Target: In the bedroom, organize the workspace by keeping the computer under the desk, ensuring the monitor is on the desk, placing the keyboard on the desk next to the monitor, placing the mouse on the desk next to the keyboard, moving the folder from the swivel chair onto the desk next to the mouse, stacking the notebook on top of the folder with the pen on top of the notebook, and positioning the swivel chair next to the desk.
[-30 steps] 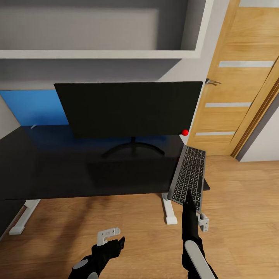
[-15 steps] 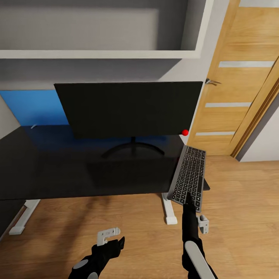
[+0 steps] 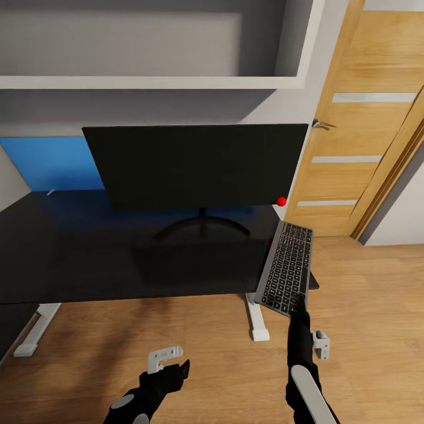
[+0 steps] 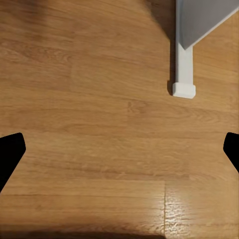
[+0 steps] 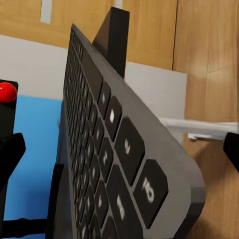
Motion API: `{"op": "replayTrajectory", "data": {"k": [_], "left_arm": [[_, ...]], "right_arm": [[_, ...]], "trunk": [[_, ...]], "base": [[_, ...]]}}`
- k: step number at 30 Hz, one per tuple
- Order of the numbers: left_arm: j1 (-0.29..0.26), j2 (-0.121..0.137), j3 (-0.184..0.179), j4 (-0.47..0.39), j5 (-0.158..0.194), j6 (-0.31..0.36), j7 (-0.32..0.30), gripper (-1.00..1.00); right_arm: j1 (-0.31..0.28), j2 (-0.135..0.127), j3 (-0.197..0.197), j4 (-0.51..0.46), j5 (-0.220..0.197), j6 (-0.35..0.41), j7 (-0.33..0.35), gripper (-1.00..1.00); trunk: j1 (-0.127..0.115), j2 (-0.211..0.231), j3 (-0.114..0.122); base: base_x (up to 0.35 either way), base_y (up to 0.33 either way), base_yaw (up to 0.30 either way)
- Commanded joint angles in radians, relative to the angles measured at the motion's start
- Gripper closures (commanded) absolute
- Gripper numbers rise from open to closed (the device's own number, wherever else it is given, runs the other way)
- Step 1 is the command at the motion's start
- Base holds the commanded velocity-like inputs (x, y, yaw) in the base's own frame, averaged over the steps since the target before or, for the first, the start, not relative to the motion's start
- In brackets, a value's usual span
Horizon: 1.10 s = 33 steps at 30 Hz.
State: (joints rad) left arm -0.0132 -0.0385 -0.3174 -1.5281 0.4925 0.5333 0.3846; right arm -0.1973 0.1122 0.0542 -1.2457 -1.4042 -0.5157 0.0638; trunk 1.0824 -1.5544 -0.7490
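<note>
Grey keyboard [image 3: 287,268] lengthwise front-to-back on desk [image 3: 118,259] edge, right tool [image 3: 301,306] unclenched, left tool [image 3: 174,362] unclenched.

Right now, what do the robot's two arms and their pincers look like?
Both arms are black with light grey panels near the wrist. Each carries a small white bracket-like part beside the pincer. The left pincer ends in short black fingers; the right pincer tapers to a slim black point. No cables or markings show.

— What sort of place is this?
— A room in a home, set up as a study corner: a light wood plank floor [image 3: 377,294], grey walls, a wooden door [image 3: 365,147] with a lever handle.
— And the work side?
— 1 glossy black desk [image 3: 88,259] with white legs, carrying a wide monitor [image 3: 197,165] and a keyboard [image 3: 287,268].
</note>
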Motion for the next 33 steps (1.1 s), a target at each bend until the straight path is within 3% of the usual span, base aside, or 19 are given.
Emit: {"op": "replayTrajectory", "data": {"k": [1, 19, 21, 23, 25, 28, 31, 33], "left_arm": [[-0.001, 0.000, -0.001, -0.001, 0.011, 0.002, 0.010, -1.00], [-0.001, 0.000, 0.001, -0.001, 0.012, 0.002, 0.010, -1.00], [-0.001, 0.001, 0.003, 0.000, 0.012, 0.002, 0.010, -1.00], [-0.001, 0.001, 0.004, 0.001, 0.012, 0.002, 0.010, -1.00], [-0.001, 0.002, 0.007, 0.002, 0.012, 0.002, 0.011, -1.00], [-0.001, 0.002, 0.012, 0.015, 0.012, 0.001, 0.011, -1.00], [-0.001, 0.002, 0.014, 0.023, 0.012, 0.001, 0.011, -1.00], [-0.001, 0.002, 0.015, 0.030, 0.012, 0.000, 0.012, -1.00]], "right_arm": [[-0.001, 0.000, -0.003, 0.000, -0.010, -0.005, 0.007, -1.00], [-0.001, -0.005, -0.128, -0.016, -0.011, -0.004, 0.006, -1.00], [-0.001, -0.025, -0.179, -0.038, -0.015, -0.003, 0.005, -1.00], [-0.001, -0.036, -0.195, -0.043, -0.022, -0.003, 0.005, -1.00], [-0.002, -0.068, -0.212, -0.048, -0.044, -0.003, 0.002, -1.00], [-0.003, -0.114, -0.220, -0.047, -0.077, -0.002, -0.002, -1.00], [-0.004, -0.140, -0.222, -0.039, -0.087, -0.002, -0.004, -1.00], [-0.006, -0.178, -0.223, -0.012, -0.092, -0.003, -0.005, -1.00]], "trunk": [[0.000, 0.000, -0.001], [0.000, 0.000, -0.001], [0.000, 0.000, -0.001], [0.000, 0.000, -0.001], [0.000, 0.000, -0.001], [0.000, 0.000, -0.001], [0.000, 0.000, -0.001], [0.000, 0.000, -0.001]], "base": [[0.000, 0.000, 0.000], [0.000, 0.000, 0.000], [0.000, 0.000, 0.000], [0.000, 0.000, 0.000], [0.000, 0.000, 0.000], [0.000, 0.000, 0.000], [0.000, 0.000, 0.000], [0.000, 0.000, 0.000]]}}
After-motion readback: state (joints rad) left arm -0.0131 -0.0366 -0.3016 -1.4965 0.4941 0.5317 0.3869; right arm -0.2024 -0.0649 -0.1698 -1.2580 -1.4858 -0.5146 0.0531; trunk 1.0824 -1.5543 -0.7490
